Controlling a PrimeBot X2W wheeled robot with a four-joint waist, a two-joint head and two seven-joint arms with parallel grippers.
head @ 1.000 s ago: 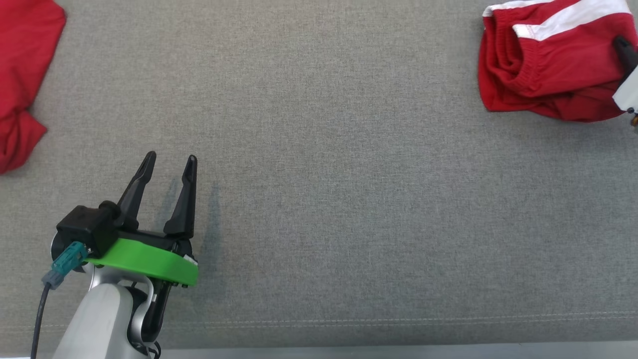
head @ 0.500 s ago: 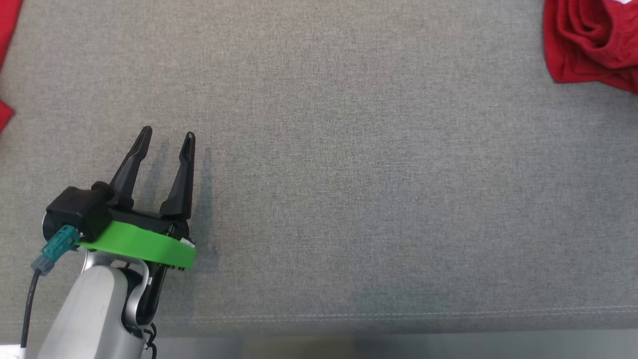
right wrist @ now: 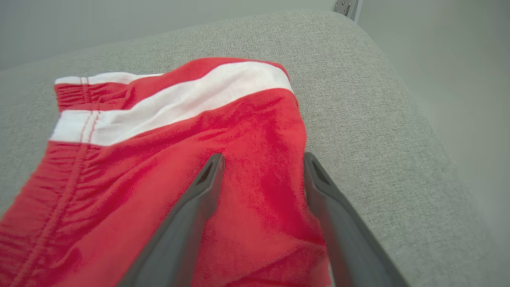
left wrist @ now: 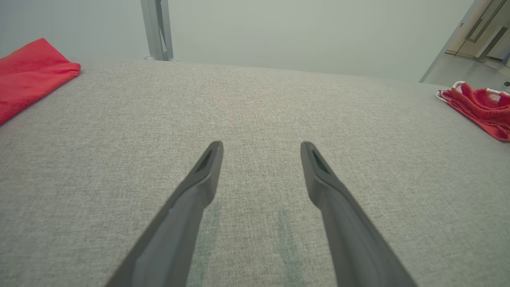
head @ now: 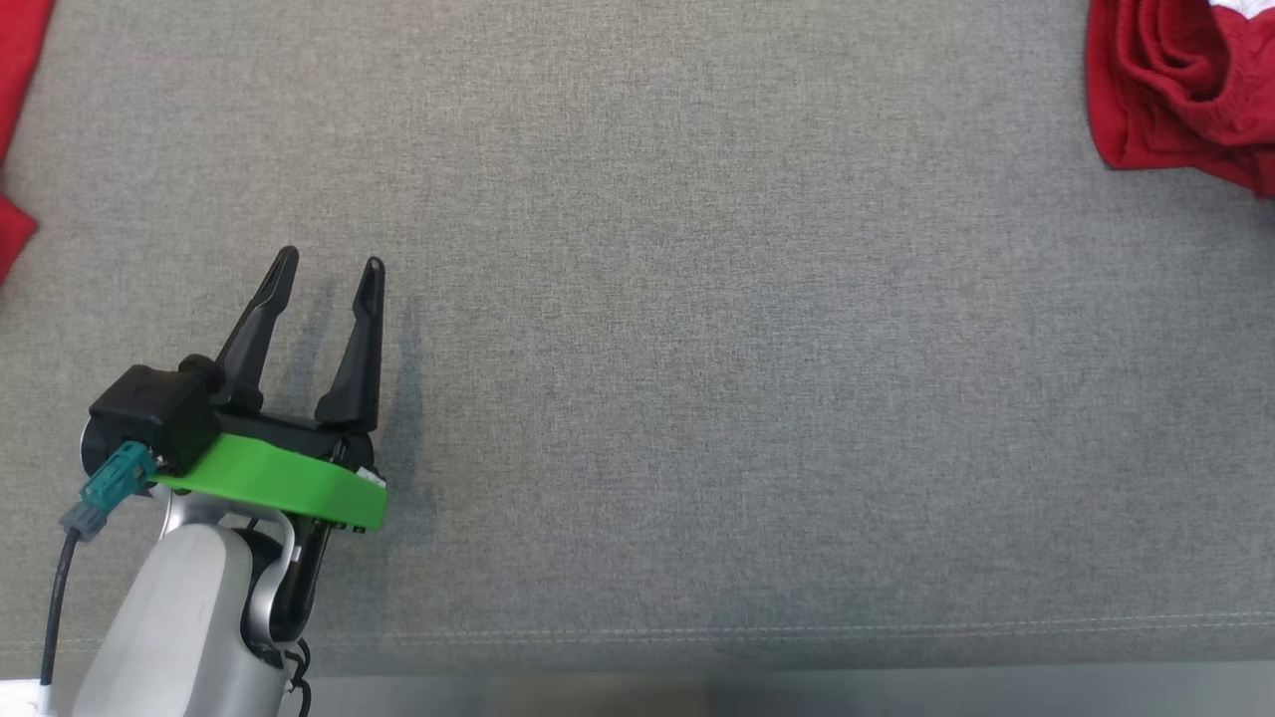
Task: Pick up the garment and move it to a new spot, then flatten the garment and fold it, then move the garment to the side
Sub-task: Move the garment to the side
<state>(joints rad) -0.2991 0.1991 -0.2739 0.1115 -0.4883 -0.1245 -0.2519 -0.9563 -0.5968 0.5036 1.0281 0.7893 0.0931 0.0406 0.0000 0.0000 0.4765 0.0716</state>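
Head: left gripper (head: 331, 261) at lower left over the grey table (head: 697, 349), fingers spread, nothing between them. Garment (head: 1175, 90), red and bunched, sits at the top right corner, well apart from it. Red cloth (head: 15, 60) at the left edge.

Left wrist: fingers apart over bare table. Garment (left wrist: 478, 107) far right near the table edge, red cloth (left wrist: 28, 75) far left.

Right wrist: right gripper (right wrist: 263, 159) directly over the garment (right wrist: 159, 139), fingers spread with red fabric showing between them, not pinching it. White stripe (right wrist: 179, 99) runs across the garment's far part. Garment lies close to the table's corner.
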